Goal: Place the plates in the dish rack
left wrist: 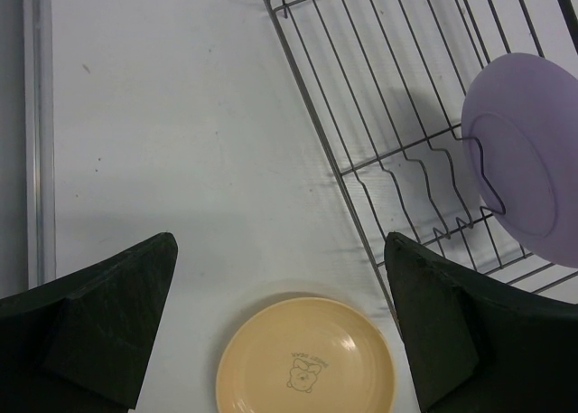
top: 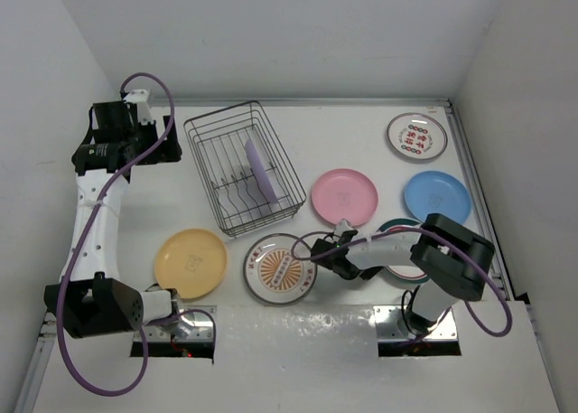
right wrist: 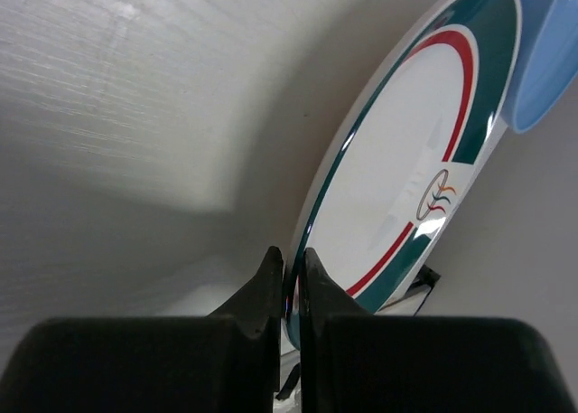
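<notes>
The dark wire dish rack (top: 226, 151) stands at the back left with a purple plate (top: 263, 170) upright in it; both also show in the left wrist view, the rack (left wrist: 361, 115) and the purple plate (left wrist: 528, 160). My left gripper (top: 165, 149) is open and empty, high beside the rack's left side, its fingertips (left wrist: 163, 250) spread above bare table behind a yellow plate (left wrist: 307, 359). My right gripper (right wrist: 294, 268) is shut on the rim of a white plate with a green and red band (right wrist: 406, 160). In the top view this gripper (top: 352, 267) is at that plate's (top: 398, 224) left edge.
On the table lie the yellow plate (top: 190, 262), an orange-centred printed plate (top: 276, 269), a pink plate (top: 344, 197), a blue plate (top: 437, 197) and a red-printed plate (top: 416, 136) at the back right. The blue plate (right wrist: 546, 61) is close behind the held plate. Walls enclose the table.
</notes>
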Robot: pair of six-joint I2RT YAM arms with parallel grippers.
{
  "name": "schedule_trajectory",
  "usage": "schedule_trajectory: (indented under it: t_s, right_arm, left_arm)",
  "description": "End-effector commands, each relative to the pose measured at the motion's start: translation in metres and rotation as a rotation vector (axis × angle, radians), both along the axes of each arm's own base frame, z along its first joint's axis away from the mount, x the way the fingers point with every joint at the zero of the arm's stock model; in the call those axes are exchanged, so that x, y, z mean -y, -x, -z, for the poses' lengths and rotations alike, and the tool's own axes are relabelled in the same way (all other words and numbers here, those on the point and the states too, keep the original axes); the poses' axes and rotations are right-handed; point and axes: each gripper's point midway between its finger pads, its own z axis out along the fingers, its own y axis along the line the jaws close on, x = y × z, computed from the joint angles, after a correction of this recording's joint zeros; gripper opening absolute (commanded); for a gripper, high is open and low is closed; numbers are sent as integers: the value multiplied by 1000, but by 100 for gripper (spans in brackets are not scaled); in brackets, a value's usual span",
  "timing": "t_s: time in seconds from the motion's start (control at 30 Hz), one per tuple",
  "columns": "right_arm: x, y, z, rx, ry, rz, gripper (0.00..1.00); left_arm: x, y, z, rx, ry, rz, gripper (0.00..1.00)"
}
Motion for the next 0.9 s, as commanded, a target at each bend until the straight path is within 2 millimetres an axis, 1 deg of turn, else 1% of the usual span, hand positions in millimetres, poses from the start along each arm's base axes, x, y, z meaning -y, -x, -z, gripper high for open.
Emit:
schedule_trajectory:
  t_s: [0.0,0.03,0.07,0.1,0.13,0.17,0.2,0.23,0.27,0.3,0.33,0.37,0.4,0.43,0.47,0.5,0.53,0.57,0.6,0.63,0.67,0.7,0.73,0.77,0.8,0.83,0.87]
  right_arm:
    - [-17,-9,-14,100,-133,37,0]
    - [-15,-8,-22,111,-134,50,0]
    - [-26,-15,-35,144,-179,57,0]
    - [-33,-18,-45,179,-218,80,0]
    - [-32,-19,-64,211,-243,90,0]
    - [-45,-29,-88,292,-312,114,0]
    - [-45,-31,-109,333,-364,125,0]
    - [-49,-35,-124,371,-417,133,0]
    - [-57,-42,-147,430,-487,141,0]
    - [-56,-44,-167,475,-547,145,0]
    - [-55,-47,-180,510,-574,151,0]
    - [-57,-51,-200,555,-616,155,0]
    - [-51,-55,-216,612,-612,153,0]
    - [-52,-61,-241,665,-649,153,0]
    - [-51,-65,-256,690,-640,125,0]
    - [-54,-72,-275,745,-654,116,0]
    - [-61,-78,-305,792,-711,104,0]
    - [-67,-85,-320,793,-676,24,0]
    - [-95,-96,-345,832,-811,-21,0]
    - [-110,-102,-369,832,-814,-154,0]
    - [-134,-108,-382,833,-879,-236,0]
    - [-164,-114,-412,880,-1014,-310,0]
    - [-196,-107,-442,848,-1143,-456,0]
    - [-231,-114,-442,799,-1145,-553,0]
    - [-253,-113,-453,771,-1189,-622,0]
    - [-280,-99,-490,734,-1312,-752,0]
    - [-316,-105,-472,650,-1325,-792,0]
  left_arm:
    - [-3,-5,-26,96,-22,14,96]
    - [-3,-5,-26,96,-22,14,96]
    - [-3,-6,-27,97,-24,14,96]
    - [-3,-6,-27,100,-23,14,96]
    - [-3,-7,-27,99,-21,12,96]
    - [-3,-8,-28,102,-21,12,96]
    - [-3,-8,-28,103,-19,10,96]
    - [-3,-9,-28,103,-19,10,96]
    - [-3,-9,-29,103,-19,10,96]
    - [-3,-10,-29,103,-18,9,96]
    - [-3,-11,-28,102,-18,9,96]
    - [-4,-12,-30,106,-20,4,96]
    - [-5,-13,-29,104,-19,4,96]
    - [-5,-13,-30,107,-17,0,96]
    - [-5,-14,-31,108,-17,-2,96]
    - [-6,-14,-30,105,-15,-4,96]
    - [-5,-15,-31,107,-16,-4,96]
    - [-6,-16,-31,108,-17,-7,96]
    - [-7,-16,-30,106,-19,-12,96]
    - [-9,-17,-29,105,-21,-23,96]
    - [-10,-18,-27,100,-24,-30,96]
    - [-12,-18,-27,100,-24,-39,96]
    - [-14,-19,-26,96,-27,-52,96]
    - [-16,-19,-24,90,-26,-63,96]
    - [-18,-19,-24,88,-26,-71,96]
    - [-25,-18,-24,85,-21,-93,96]
    - [-28,-17,-23,82,-20,-105,96]
